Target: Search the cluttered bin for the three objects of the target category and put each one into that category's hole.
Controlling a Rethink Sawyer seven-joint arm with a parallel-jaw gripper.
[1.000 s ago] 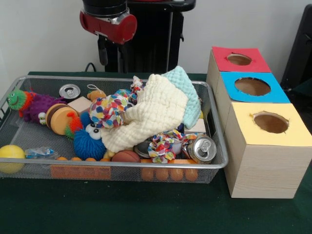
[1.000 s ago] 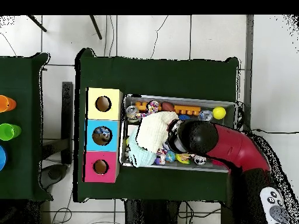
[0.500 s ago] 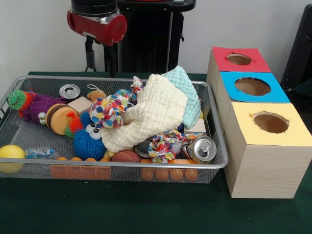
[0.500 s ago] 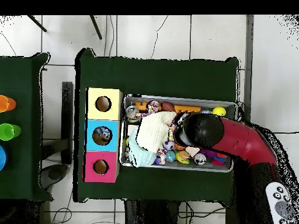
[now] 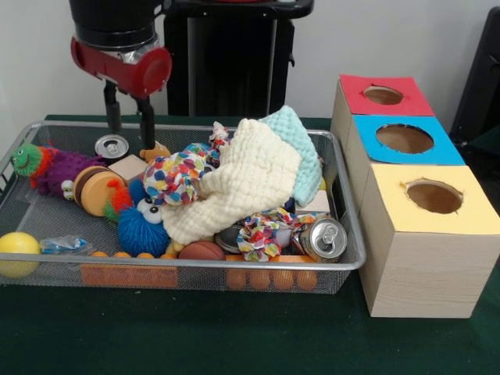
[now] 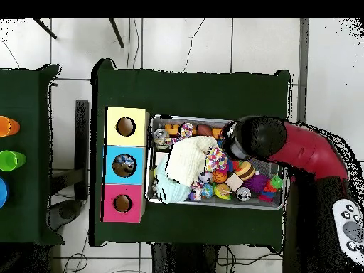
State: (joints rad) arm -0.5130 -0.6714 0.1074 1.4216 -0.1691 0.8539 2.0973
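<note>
My gripper (image 5: 130, 134) hangs open over the front half of the wire bin (image 5: 195, 268), left of the middle, with nothing between its two black fingers (image 5: 146, 121). Behind its tips stand an upright silver can (image 5: 112, 146), a wooden block (image 5: 129, 166) and a small orange toy (image 5: 155, 151). A second can (image 5: 323, 238) lies at the bin's front right, and a flattened one (image 5: 229, 238) peeks from under the cream cloth (image 5: 242, 187). In the overhead view the red arm's black end shows over the bin. The red (image 5: 383, 95), blue (image 5: 405, 138) and yellow (image 5: 434, 197) boxes each show a hole.
The bin also holds a teal cloth (image 5: 301, 148), a dotted ball (image 5: 173, 176), a blue spiky toy (image 5: 143, 226), a purple caterpillar (image 5: 55, 168), a yellow ball (image 5: 16, 251) and a brown ball (image 5: 201, 250). From above, something colourful shows inside the blue box's hole (image 6: 124, 165).
The arm has swung toward the front view's left; its fingers now reach down over the bin's front half, left of the middle. The bin's contents have not shifted.
</note>
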